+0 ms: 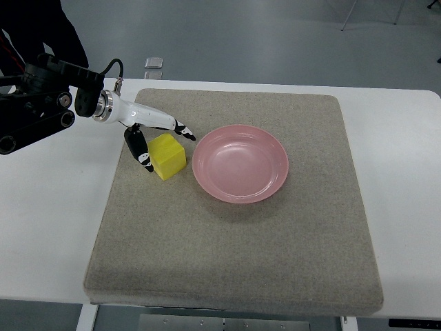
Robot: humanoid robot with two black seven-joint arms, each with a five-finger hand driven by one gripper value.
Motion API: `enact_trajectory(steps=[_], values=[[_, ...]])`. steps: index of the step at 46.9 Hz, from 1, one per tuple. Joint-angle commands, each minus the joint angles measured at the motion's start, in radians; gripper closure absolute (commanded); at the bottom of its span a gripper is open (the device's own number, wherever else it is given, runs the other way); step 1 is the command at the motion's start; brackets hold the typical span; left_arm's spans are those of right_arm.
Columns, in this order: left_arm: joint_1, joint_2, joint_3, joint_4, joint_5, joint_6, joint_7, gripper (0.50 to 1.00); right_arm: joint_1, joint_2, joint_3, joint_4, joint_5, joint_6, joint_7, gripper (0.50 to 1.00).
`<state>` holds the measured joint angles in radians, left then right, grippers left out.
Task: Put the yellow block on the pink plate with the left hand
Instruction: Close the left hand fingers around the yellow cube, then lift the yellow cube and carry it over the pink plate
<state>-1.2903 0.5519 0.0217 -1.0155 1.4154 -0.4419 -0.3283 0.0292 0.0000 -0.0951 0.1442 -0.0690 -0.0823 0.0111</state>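
A yellow block (pixel 169 157) sits on the grey felt mat (pixel 234 241), just left of the pink plate (pixel 240 163), with a small gap between them. My left hand (pixel 167 150) reaches in from the left and straddles the block. The thumb (pixel 140 151) lies against the block's left side, and the long fingers (pixel 180 128) stretch past its far edge. The fingers are spread and have not closed on the block, which rests flat on the mat. The plate holds nothing.
The mat covers most of the white table (pixel 406 172). A small grey object (pixel 154 63) lies beyond the mat's far left corner. The black left arm (pixel 41 103) hangs over the table's left side.
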Motion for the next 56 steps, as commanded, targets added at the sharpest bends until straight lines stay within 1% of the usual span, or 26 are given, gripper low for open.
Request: enact_trajectory(steps=[1,2,5,7,9,12,19,23,25,26,36,46,56], values=[[0.0,0.0,0.0,0.0,0.016,0.003,0.0,0.621,0.0,0.0,0.0,0.0,0.001,0.001,0.0,0.576],[0.0,0.0,0.001,0.0,0.019,0.008,0.0,0.638,0.0,0.0,0.0,0.0,0.0,0.0,0.0,0.576],[0.0,0.0,0.001,0.0,0.02,0.018,0.0,0.651,0.0,0.0,0.0,0.0,0.0,0.0,0.0,0.576],[0.0,0.0,0.001,0.0,0.022,0.025,0.0,0.681,0.0,0.0,0.0,0.0,0.0,0.0,0.0,0.576],[0.0,-0.001,0.001,0.001,0.022,0.025,0.0,0.694,0.0,0.0,0.0,0.0,0.0,0.0,0.001,0.576],[0.0,0.0,0.001,0.003,0.023,0.028,0.0,0.739,0.0,0.0,0.0,0.0,0.0,0.0,0.0,0.576],[0.0,0.0,0.001,0.006,0.023,0.032,0.0,0.872,0.0,0.0,0.0,0.0,0.001,0.0,0.0,0.576],[0.003,0.0,0.001,0.006,0.025,0.043,0.0,0.928,0.0,0.0,0.0,0.0,0.0,0.0,0.0,0.576],[0.005,0.0,0.001,0.006,0.025,0.046,0.0,0.971,0.0,0.0,0.0,0.0,0.0,0.0,0.001,0.576],[0.005,0.0,0.0,0.006,0.025,0.048,0.0,0.984,0.0,0.0,0.0,0.0,0.0,0.0,0.0,0.576],[-0.014,0.0,-0.009,0.009,0.005,0.051,0.0,0.984,0.0,0.0,0.0,0.0,0.0,0.0,0.001,0.576],[-0.043,0.0,-0.098,0.095,0.002,0.048,-0.009,0.982,0.0,0.0,0.0,0.0,0.0,0.0,0.001,0.576],[-0.055,-0.001,-0.108,0.098,0.002,0.052,-0.008,0.982,0.0,0.0,0.0,0.0,0.0,0.0,0.0,0.576]])
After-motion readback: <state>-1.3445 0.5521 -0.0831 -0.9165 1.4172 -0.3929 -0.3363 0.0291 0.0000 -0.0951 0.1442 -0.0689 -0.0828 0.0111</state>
